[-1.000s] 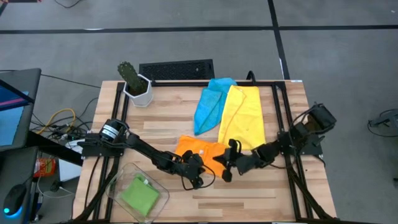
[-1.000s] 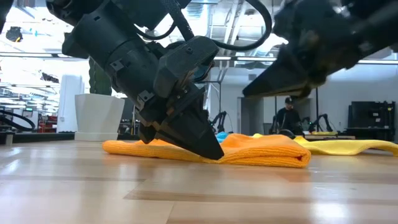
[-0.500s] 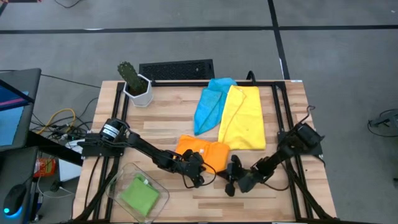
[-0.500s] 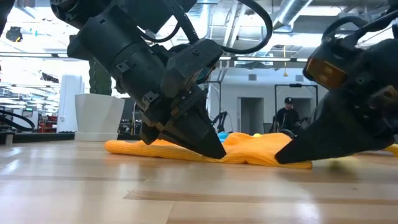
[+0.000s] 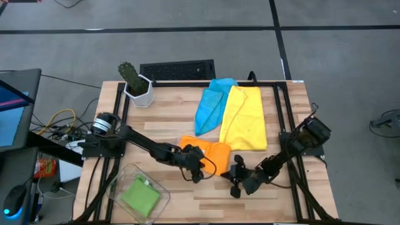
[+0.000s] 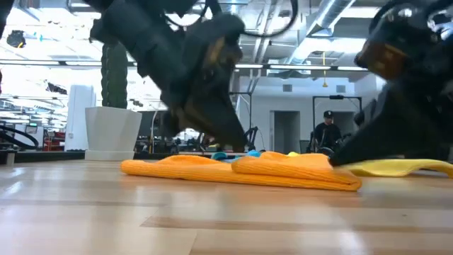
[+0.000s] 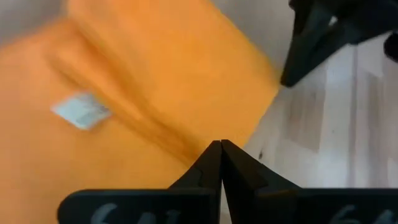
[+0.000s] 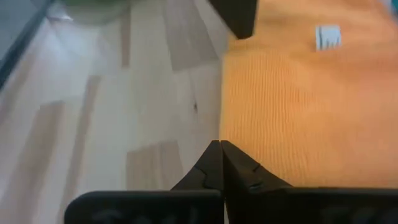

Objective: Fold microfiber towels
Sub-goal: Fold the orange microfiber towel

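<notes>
The orange towel (image 5: 206, 153) lies folded flat on the table's near middle, and shows in the low view (image 6: 241, 168). My left gripper (image 5: 197, 175) is shut and hangs just above the towel's near edge (image 7: 219, 149). My right gripper (image 5: 232, 180) is shut, low at the towel's near right corner (image 8: 219, 149). The light blue towel (image 5: 212, 103) and the yellow towel (image 5: 245, 119) lie spread at the far middle. The green towel (image 5: 140, 195) lies folded in a clear bin. My right gripper's shut tips stand at the orange towel's near right edge (image 8: 249, 155), slanting down from the table's right. I cannot tell whether they touch the cloth or the table. My left gripper touches nothing.
A cactus in a white pot (image 5: 134, 81) stands at the far left corner, with a black keyboard (image 5: 177, 70) beyond the far edge. The clear bin (image 5: 159, 187) sits at the near left. Bare wood lies along the near edge (image 5: 206, 206). A person (image 6: 325, 131) stands far off in the room.
My right gripper has gone from above the orange towel down and toward the near edge, off its near right corner. My left gripper has risen from the table at the towel's near edge. The towel's right part now lies flatter.
</notes>
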